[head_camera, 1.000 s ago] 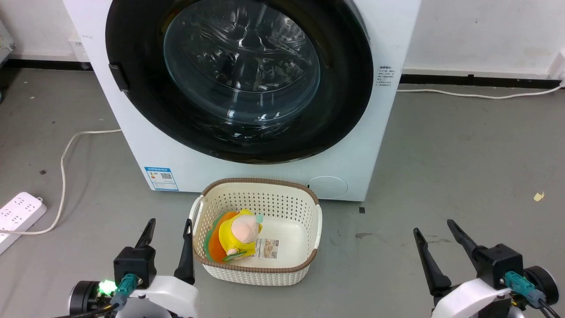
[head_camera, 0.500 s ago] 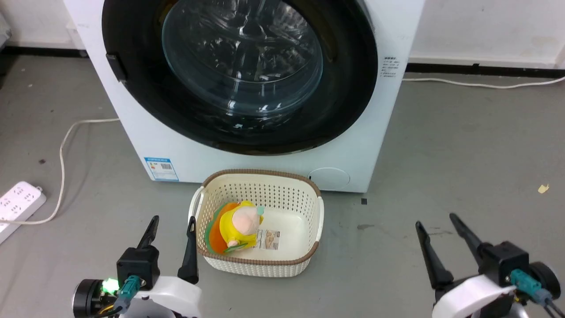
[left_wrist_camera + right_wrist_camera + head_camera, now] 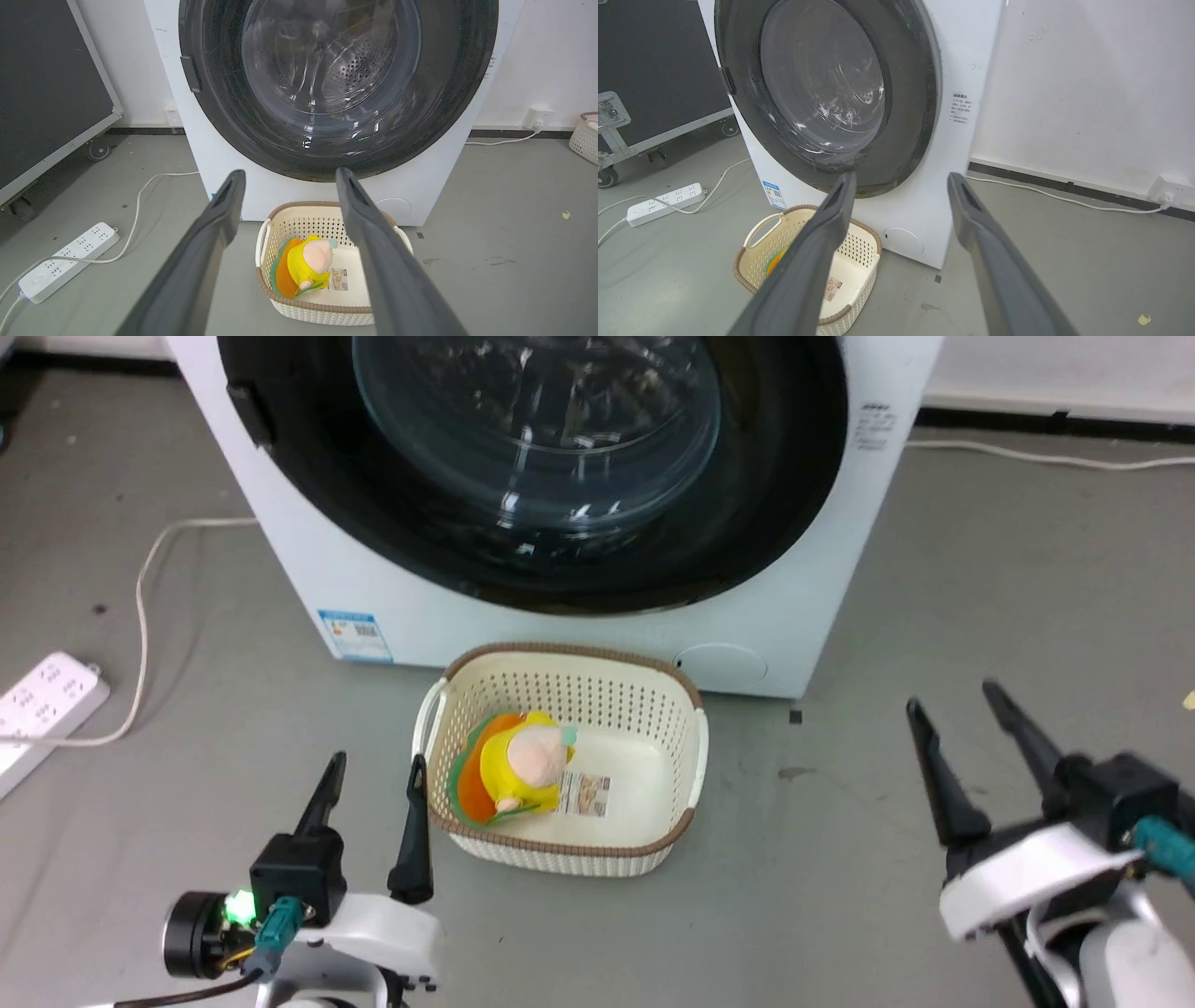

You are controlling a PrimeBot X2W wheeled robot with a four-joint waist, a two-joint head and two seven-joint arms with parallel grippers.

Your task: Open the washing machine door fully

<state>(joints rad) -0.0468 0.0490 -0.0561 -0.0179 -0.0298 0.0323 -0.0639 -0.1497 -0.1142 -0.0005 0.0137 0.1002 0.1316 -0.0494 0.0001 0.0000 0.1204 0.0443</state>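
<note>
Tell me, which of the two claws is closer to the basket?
The left gripper: one of its fingers stands right beside the rim of the basket, while the right gripper is far off on the other side.

The white washing machine [image 3: 794,625] has a glossy black door [image 3: 775,476] and a blue label [image 3: 355,635], the cream basket [image 3: 579,695] is dotted with holes and rimmed brown, its toy [image 3: 513,775] is yellow and orange, and the floor [image 3: 840,877] is grey.

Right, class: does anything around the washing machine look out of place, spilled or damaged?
Nothing damaged or askew. A yellowish scrap lies on the floor right of the washing machine, and a dark stain marks the floor beside the basket.
</note>
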